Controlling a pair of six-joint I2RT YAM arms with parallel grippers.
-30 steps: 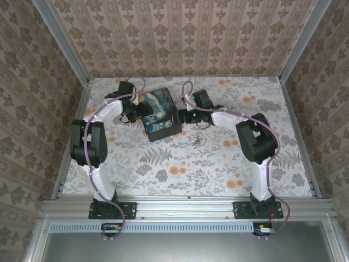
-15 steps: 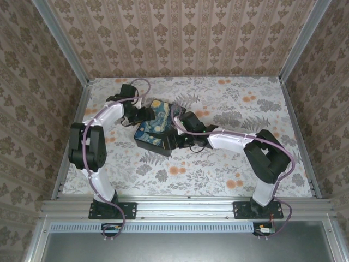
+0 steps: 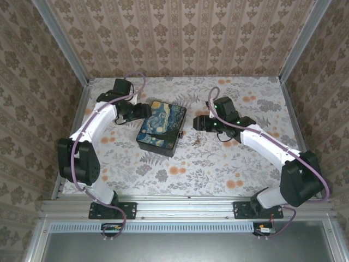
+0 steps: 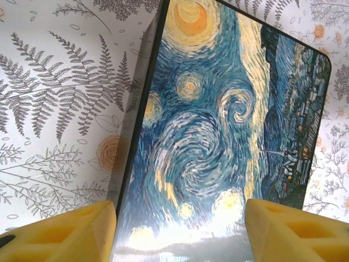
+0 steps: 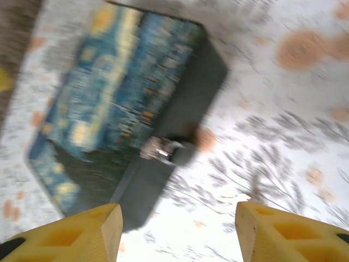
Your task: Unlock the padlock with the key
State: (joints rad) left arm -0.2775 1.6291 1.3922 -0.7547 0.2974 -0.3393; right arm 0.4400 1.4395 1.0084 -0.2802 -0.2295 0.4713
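Overhead, a floral-print table (image 3: 245, 158) is closed in by patterned wallpaper walls (image 3: 180, 33) on three sides. The black box (image 3: 160, 132) with the swirly blue lid lies left of centre, turned a little off square. The padlock (image 3: 179, 134) is a tiny speck on the box's right side, too small from above to tell its long axis. What looks like the key (image 3: 195, 141) lies on the surface just right of the box, apart from it. The left gripper (image 3: 143, 112) is at the box's far-left corner. The right gripper (image 3: 196, 122) is near the far-right corner, with bare table to its right and toward the near edge.

Left wrist: yellow fingers (image 4: 60, 232) stand apart over the lid's near end, clamping nothing.

Right wrist, blurred: the fingers (image 5: 283, 234) are spread with nothing between them. The padlock sits midway along the box's side wall, its direction unreadable.
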